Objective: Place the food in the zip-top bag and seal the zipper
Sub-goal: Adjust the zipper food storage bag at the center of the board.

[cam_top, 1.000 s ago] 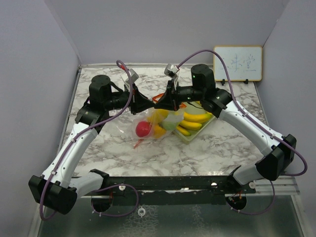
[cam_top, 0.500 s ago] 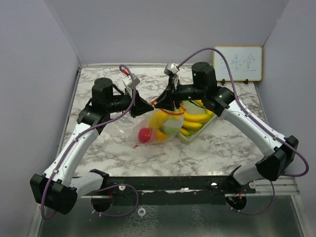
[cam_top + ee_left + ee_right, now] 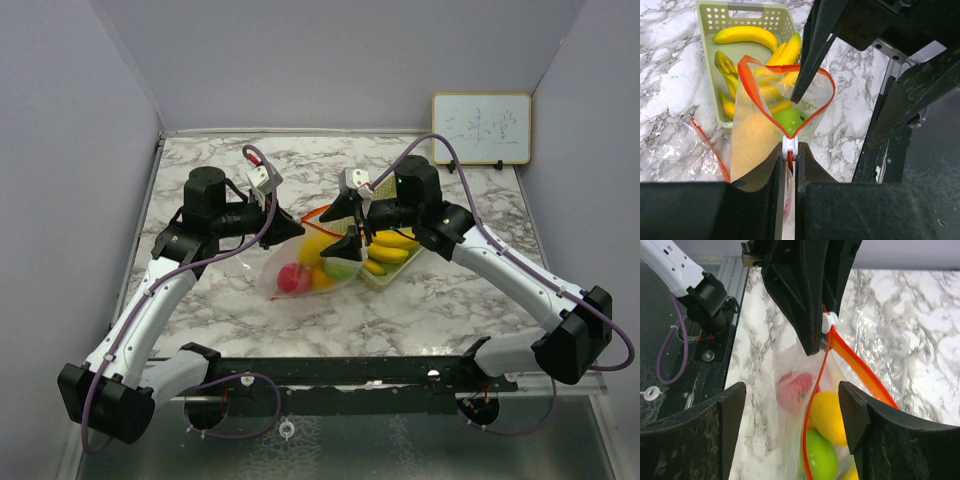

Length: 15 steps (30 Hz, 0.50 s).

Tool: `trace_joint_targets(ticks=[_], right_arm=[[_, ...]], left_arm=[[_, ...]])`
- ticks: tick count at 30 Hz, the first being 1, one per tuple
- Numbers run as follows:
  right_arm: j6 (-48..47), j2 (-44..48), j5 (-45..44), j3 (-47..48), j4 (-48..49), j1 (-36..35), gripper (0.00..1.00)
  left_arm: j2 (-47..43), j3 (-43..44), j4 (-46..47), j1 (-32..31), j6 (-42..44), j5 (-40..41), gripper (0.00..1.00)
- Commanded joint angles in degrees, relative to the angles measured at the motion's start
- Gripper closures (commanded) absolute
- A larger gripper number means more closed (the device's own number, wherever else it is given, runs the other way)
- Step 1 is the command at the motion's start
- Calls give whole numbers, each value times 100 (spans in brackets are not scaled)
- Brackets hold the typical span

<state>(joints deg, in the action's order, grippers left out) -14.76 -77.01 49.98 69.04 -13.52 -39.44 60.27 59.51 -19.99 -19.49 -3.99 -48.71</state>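
Note:
The clear zip-top bag (image 3: 312, 262) with an orange-red zipper lies at the table's middle. It holds a red-pink fruit (image 3: 291, 279), a yellow fruit (image 3: 318, 250) and a green apple (image 3: 341, 268). My left gripper (image 3: 291, 228) is shut on the bag's zipper end, at the white slider (image 3: 789, 145). The bag mouth (image 3: 785, 90) gapes open, with the apple (image 3: 790, 120) inside. My right gripper (image 3: 351, 226) is open and straddles the open zipper rim (image 3: 816, 405). In its view (image 3: 791, 395) the red-pink fruit (image 3: 795, 390), yellow fruit (image 3: 830, 416) and apple (image 3: 821, 456) sit between its fingers. Yellow bananas (image 3: 392, 245) lie in the tray.
The pale green mesh tray (image 3: 409, 261) stands right of the bag, and in the left wrist view (image 3: 742, 15) it holds several bananas (image 3: 746, 35). A small whiteboard (image 3: 481, 128) leans at the back right. Grey walls close in the table on three sides.

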Motion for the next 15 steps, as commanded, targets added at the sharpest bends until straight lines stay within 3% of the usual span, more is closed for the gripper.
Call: trace_joint_targets(ticks=[1,9,11,12,15], right_arm=[[-217,-422,519,384,607,-36,25],[-584,-938,252,724,559,-33,25],[-730,-1121,431,820,229,-37,31],[-786,-1196,517,888,36,-36,41],[-728,-1279,617,971,-285,-36,93]], left_arm=[[-150,184,-86,27,180,-277,100],[-229,184,-219,25,289,-396,100],[-262,196,-265,31,355,-391,100],[-275,201,-272,32,369,-377,100],[-292,210,-285,30,408,-350,100]])
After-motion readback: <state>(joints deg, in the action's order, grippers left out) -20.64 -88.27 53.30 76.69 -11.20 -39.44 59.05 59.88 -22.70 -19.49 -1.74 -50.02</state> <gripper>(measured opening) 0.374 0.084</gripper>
